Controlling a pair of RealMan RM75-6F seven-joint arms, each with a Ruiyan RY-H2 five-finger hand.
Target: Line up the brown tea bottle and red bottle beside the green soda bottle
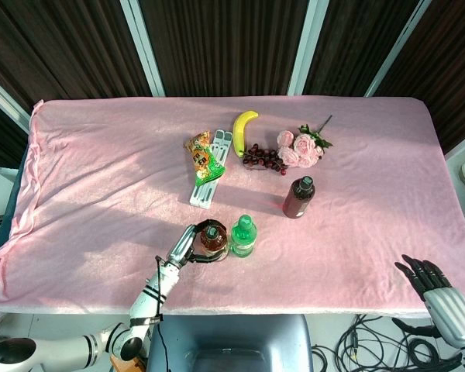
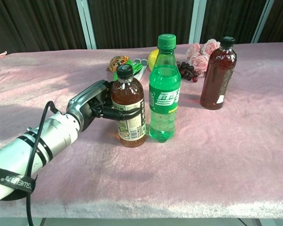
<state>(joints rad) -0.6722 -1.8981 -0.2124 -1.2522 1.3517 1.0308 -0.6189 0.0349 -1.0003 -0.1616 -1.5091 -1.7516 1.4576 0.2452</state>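
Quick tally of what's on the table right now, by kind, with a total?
Bottles: 3 (brown tea bottle, green soda bottle, red bottle)
Fruit: 2 (banana, grapes)
Snack packet: 1
White holder: 1
Rose bunch: 1
Total: 8

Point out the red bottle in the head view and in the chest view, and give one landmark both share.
Head view: the red bottle stands right of centre, just below the pink flowers.
Chest view: the red bottle stands upper right, right of the green soda bottle.
Shared landmark: the green soda bottle, standing to its left in both views.
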